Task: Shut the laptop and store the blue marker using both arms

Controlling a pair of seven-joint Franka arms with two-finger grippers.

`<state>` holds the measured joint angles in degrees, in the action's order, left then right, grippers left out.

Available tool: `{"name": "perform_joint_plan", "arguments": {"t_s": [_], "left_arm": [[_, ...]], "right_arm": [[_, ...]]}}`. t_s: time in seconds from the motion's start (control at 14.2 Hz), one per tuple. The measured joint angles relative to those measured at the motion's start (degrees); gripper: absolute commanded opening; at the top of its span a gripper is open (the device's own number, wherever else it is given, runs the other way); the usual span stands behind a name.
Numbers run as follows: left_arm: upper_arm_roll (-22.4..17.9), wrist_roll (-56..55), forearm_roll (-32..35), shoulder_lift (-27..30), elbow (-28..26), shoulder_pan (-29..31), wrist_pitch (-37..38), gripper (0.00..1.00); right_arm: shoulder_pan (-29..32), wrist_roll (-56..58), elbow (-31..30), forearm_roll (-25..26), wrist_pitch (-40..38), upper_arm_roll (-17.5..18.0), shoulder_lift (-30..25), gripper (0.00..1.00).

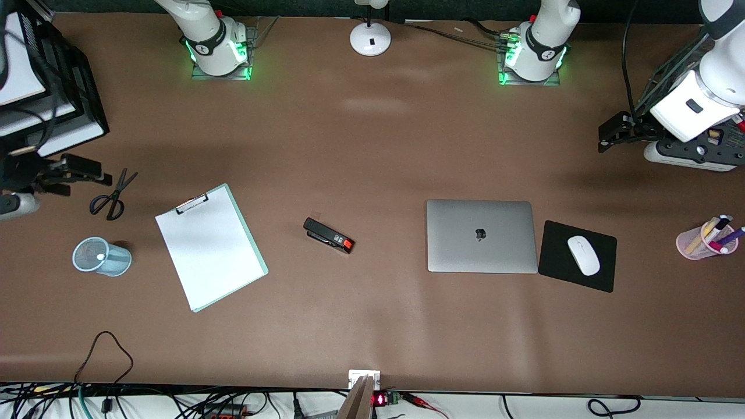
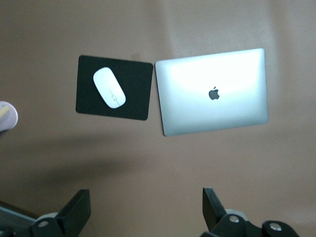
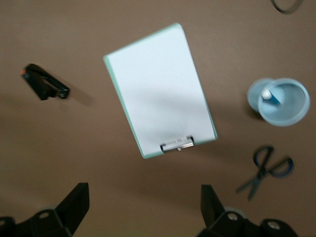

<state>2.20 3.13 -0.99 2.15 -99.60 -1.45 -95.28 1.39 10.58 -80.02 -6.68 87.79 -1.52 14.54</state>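
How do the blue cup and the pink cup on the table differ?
The blue cup stands upright near the right arm's end; the pink cup sits toward the left arm's end. The blue cup holds one light-blue marker with a white end; the pink cup holds several pens. Both are small pen holders.

A clipboard (image 1: pixel 210 247) with white paper is lying toward the right arm's end of the table, scissors (image 1: pixel 112 195) and a blue cup (image 1: pixel 101 256) sitting beside it near that end. A black stapler (image 1: pixel 329 235) is resting mid-table. A white mouse (image 1: pixel 583 255) is sitting on a black pad (image 1: pixel 553 262). A pink cup (image 1: pixel 705 240) is holding pens at the left arm's end. A white lamp base (image 1: pixel 370 38) is standing between the bases.
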Motion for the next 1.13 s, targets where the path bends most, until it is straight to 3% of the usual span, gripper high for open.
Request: {"name": "perform_joint_plan", "arguments": {"t_s": [0.28,0.56,1.13], "left_arm": [[-0.2,-0.05,-0.04,-0.17,-0.04,0.1,0.37,1.0],[0.0,-0.09,-0.05,-0.16,0.05,0.07,0.37,1.0],[0.07,-0.1,-0.05,-0.16,0.06,0.05,0.78,1.0]], "right_arm": [[-4.44,-8.84,-6.9,5.03,1.38,0.04,-6.55,1.0],[-5.06,-12.21,-15.97,6.7,6.28,0.04,-13.79,1.0],[-5.26,-12.77,-17.71,6.74,6.45,0.17,-19.09,1.0]]}}
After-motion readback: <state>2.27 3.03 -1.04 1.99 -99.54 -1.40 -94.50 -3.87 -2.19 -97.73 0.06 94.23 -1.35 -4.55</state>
